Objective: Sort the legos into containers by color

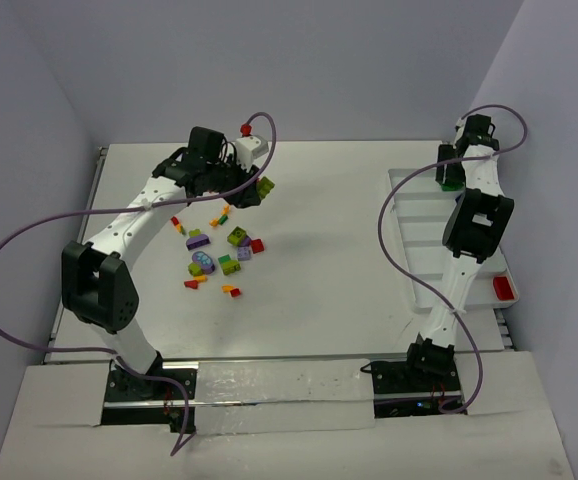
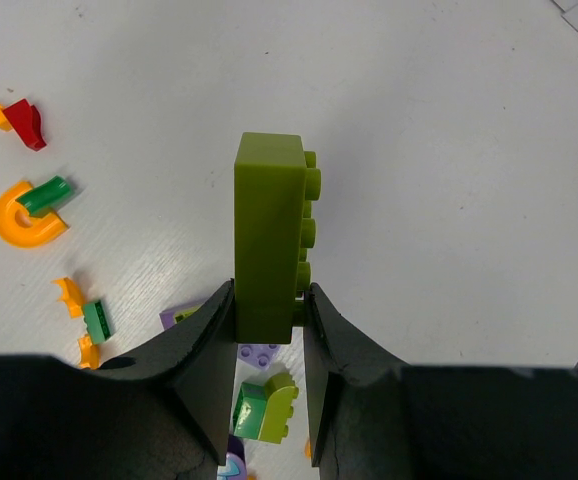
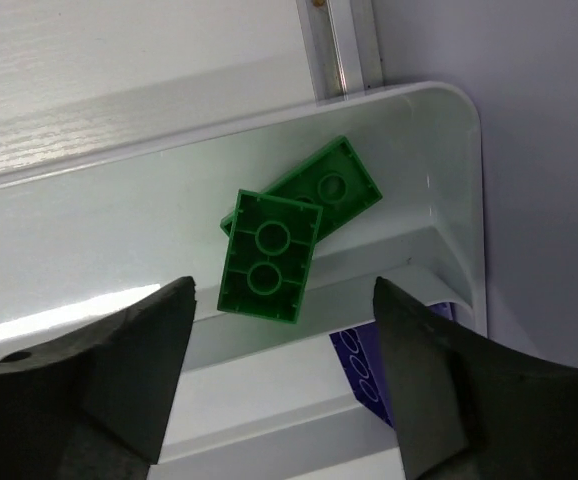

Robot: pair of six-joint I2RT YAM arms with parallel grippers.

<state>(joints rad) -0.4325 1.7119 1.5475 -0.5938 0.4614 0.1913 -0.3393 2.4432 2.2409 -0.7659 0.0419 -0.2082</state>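
Note:
My left gripper (image 1: 257, 190) (image 2: 269, 300) is shut on a long lime-green brick (image 2: 267, 230) (image 1: 266, 186), holding it above the table just beyond the pile of loose legos (image 1: 214, 255). Under it lie an orange arch (image 2: 27, 215), a red piece (image 2: 27, 124) and a green-and-lime piece (image 2: 266, 405). My right gripper (image 1: 451, 172) (image 3: 284, 295) stands open over the far end compartment of the white tray (image 1: 419, 230) (image 3: 439, 150). Two green bricks (image 3: 269, 256) lie there, one partly on top of the other, free of the fingers. A purple brick (image 3: 364, 365) shows in the neighbouring compartment.
A red brick (image 1: 503, 288) lies in a nearer tray compartment. A clear plastic strip (image 1: 279, 395) runs along the near edge between the arm bases. Purple cables loop off both arms. Walls close in the table at the back and both sides.

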